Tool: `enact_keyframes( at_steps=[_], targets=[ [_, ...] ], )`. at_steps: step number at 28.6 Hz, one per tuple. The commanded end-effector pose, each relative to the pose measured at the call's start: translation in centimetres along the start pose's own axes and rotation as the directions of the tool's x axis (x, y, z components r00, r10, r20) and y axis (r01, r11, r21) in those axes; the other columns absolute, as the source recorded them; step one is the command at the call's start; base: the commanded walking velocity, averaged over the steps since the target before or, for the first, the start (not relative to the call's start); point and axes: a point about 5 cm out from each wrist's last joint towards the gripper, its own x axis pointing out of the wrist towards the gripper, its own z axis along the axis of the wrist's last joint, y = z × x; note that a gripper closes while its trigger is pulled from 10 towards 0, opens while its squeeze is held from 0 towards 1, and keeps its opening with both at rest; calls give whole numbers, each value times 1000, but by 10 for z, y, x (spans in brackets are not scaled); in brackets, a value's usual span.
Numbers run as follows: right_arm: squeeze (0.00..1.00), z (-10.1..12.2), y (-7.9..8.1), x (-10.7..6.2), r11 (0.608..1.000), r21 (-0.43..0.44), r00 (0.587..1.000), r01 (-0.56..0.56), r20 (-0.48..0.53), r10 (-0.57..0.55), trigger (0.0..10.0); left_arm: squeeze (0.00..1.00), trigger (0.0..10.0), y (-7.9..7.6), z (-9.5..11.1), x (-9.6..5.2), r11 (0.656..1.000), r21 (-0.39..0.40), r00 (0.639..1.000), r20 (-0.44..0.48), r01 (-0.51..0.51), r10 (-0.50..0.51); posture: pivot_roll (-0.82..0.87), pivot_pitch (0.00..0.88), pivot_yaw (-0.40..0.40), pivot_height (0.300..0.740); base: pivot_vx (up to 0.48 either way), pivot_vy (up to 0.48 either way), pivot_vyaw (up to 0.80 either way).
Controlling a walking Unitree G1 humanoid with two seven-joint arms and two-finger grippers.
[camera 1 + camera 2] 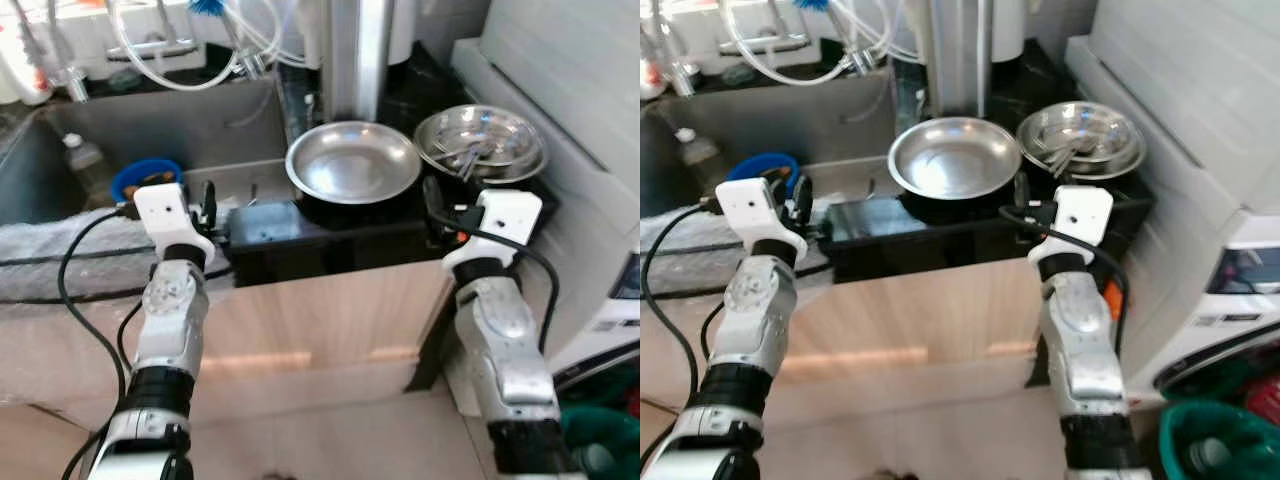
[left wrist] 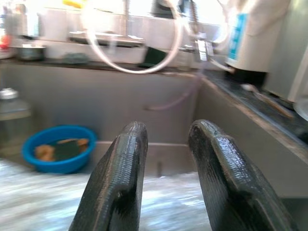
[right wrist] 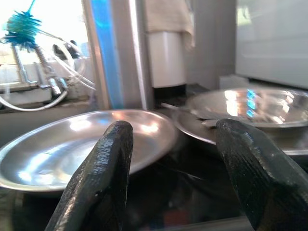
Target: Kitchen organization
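Steel plate [image 1: 353, 160] sits empty on the black counter [image 1: 300, 228], right of the sink [image 1: 150, 140]. Left gripper [image 2: 166, 159] hovers parted at the sink's front edge, a blurry blue bowl [image 2: 58, 148] ahead to its left; right gripper [image 3: 175, 163] gapes empty before stacked bowls [image 1: 481, 143], their utensils indistinct.

Ahead of the right gripper [image 3: 171, 168] sits a shallow pan [image 1: 353, 160] on the counter [image 1: 300, 225], with a bowl [image 1: 482, 143] just to its right (utensils lie in it). Ahead of the left gripper [image 2: 166, 173] lies the sink [image 1: 150, 135], a basin [image 1: 140, 178] in it. A bottle [image 1: 85, 160] stands left of the basin, the tap [image 1: 760, 42] behind.
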Motion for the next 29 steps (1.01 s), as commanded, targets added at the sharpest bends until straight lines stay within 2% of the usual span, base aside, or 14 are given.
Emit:
enact_keyframes(
  at_steps=[1,3,5,18,29],
  targets=[
    [0,4,11,-1,999,29,999,-29,20,29,10000,0,10000,9,4,0,1000,3,999,14,-30,30,-93,102,57,740,0,439,431],
    [0,3,11,-1,999,49,1000,-23,17,22,10000,0,10000,9,5,0,999,4,999,19,-32,32,-92,102,57,740,0,439,431],
    [0,4,10,-1,999,30,1000,-21,20,20,10000,0,10000,9,7,0,999,8,999,32,-31,31,-95,102,58,740,0,0,0],
    [0,6,7,1,999,38,1000,-3,26,2,10000,0,10000,4,10,3,1000,1,999,37,-10,10,-96,101,61,740,0,0,0],
    [0,5,7,1,998,55,1000,5,19,-6,10000,0,10000,4,10,3,1000,14,999,33,-9,9,-94,102,61,740,443,0,0]
  ],
)
